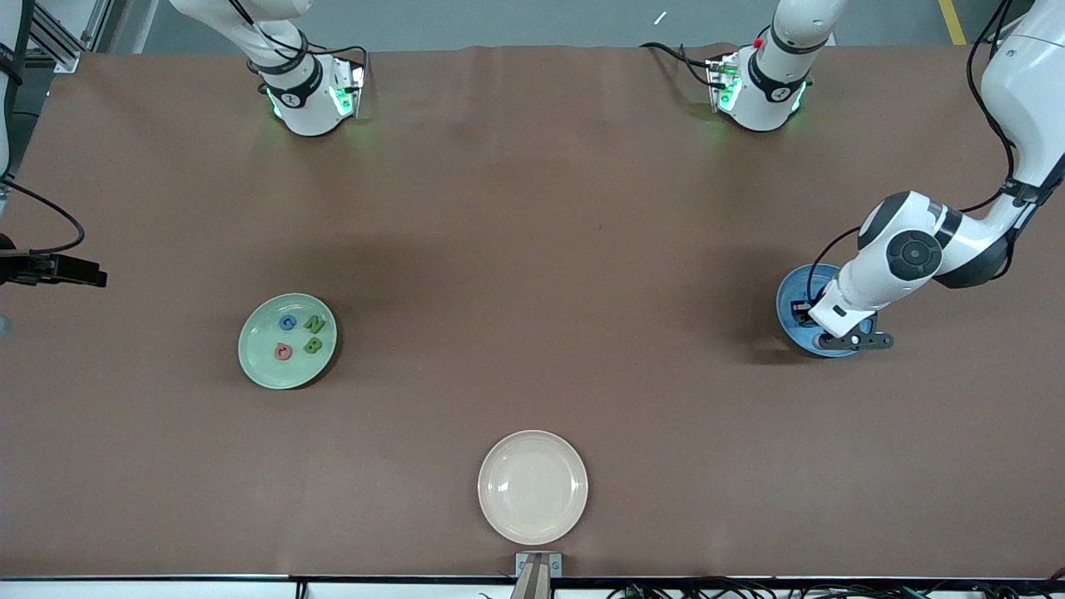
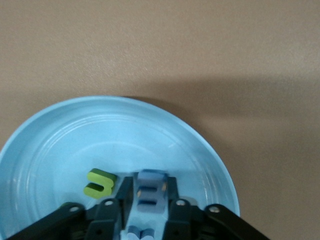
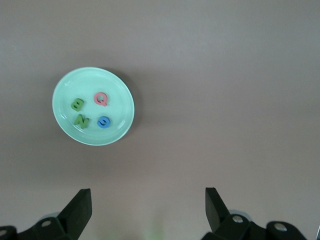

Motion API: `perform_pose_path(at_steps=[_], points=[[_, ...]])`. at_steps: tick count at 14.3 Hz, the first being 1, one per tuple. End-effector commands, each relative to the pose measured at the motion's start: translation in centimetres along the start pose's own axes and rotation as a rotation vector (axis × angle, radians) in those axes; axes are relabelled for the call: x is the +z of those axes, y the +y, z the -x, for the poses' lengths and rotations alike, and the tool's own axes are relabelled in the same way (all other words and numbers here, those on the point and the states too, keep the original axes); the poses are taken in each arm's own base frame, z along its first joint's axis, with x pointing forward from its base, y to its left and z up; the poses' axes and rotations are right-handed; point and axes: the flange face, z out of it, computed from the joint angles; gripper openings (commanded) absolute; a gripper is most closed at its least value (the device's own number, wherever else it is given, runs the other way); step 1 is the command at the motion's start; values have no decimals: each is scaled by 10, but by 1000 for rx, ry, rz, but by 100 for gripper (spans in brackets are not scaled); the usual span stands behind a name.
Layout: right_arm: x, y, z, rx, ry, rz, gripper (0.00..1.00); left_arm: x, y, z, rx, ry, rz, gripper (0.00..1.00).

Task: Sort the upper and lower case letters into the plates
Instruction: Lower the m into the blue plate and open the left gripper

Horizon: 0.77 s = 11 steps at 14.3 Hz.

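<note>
The sky blue plate (image 1: 786, 301) lies toward the left arm's end of the table. My left gripper (image 1: 857, 340) hangs low over it. In the left wrist view the left gripper (image 2: 150, 181) is open only a little, with a blue letter (image 2: 151, 194) between the fingers and a thin gap on one side. A green letter (image 2: 100, 182) lies in that blue plate (image 2: 60, 145) beside the fingers. The pale green plate (image 1: 256, 368) toward the right arm's end holds several letters, among them a red one (image 1: 284, 352). My right gripper (image 1: 93, 275) waits wide open and holds nothing (image 3: 147, 194).
A cream-beige plate (image 1: 532, 487) with nothing in it lies near the table's front edge, midway between the arms. Another blue piece (image 2: 140, 234) shows under the left gripper's body. The pale green plate (image 3: 62, 127) shows far off in the right wrist view.
</note>
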Motion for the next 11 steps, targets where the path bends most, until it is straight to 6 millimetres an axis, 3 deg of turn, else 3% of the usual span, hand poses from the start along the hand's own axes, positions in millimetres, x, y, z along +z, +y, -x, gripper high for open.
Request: perform_pose_path(at_steps=[1, 4, 8, 11], points=[[-25, -3, 3, -16, 27, 17, 100, -8, -4, -9, 2, 22, -15, 100], [-48, -2, 13, -12, 42, 8, 100, -13, -5, -13, -6, 29, -15, 100], [-43, -5, 30, -8, -82, 9, 100, -17, -12, -18, -21, 37, -7, 100], [-50, -1, 38, -1, -67, -16, 100, -34, -18, -26, 3, 57, -37, 100]])
